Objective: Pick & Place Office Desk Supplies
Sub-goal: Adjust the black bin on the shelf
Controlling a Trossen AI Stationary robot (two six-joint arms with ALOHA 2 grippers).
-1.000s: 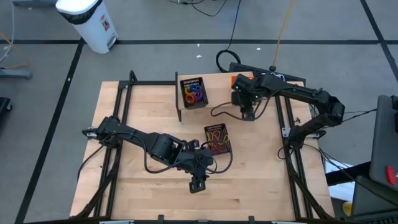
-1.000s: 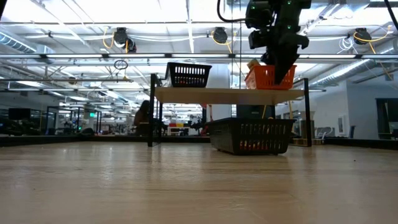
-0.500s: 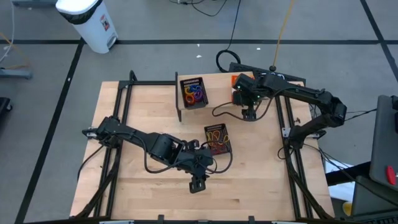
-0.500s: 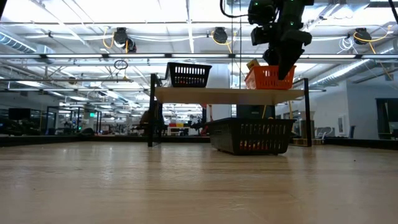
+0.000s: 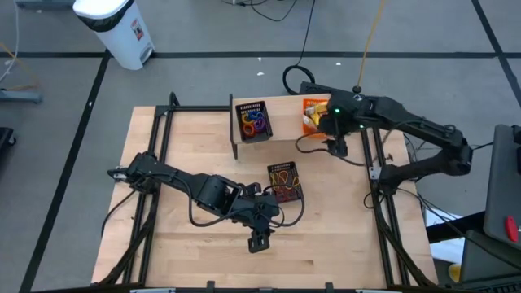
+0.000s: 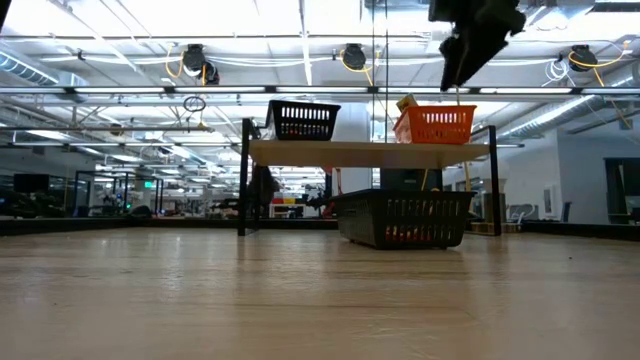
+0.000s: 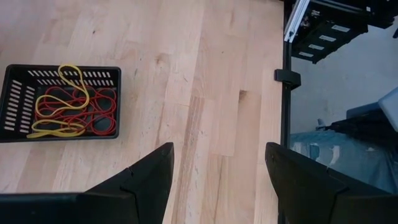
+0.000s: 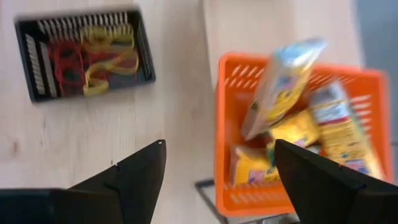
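Note:
A black basket point(image 5: 285, 181) stands on the table and holds red and yellow elastic loops point(image 7: 68, 106). It also shows in the right wrist view as the black basket point(image 8: 87, 53). A second black basket point(image 5: 253, 120) with coloured rings sits on a raised shelf point(image 6: 370, 152). Beside it on the shelf is an orange basket point(image 5: 313, 114) of yellow packets point(image 8: 286, 118). My right gripper point(image 5: 340, 146) is open and hovers high above the shelf's right end; it shows at the low view's top as my right gripper point(image 6: 475, 40). My left gripper point(image 5: 259, 240) is open, high over the table, near-left of the loop basket.
Bare wooden table point(image 5: 179, 163) stretches along the near side. Black frame rails run along the table's left and right sides. The shelf's black upright point(image 6: 243, 180) stands near the table's far middle. A white bin point(image 5: 114, 28) stands on the floor beyond the table.
My right gripper has risen, still partly above the orange basket, which now shows partly uncovered from above. My left arm has kept still.

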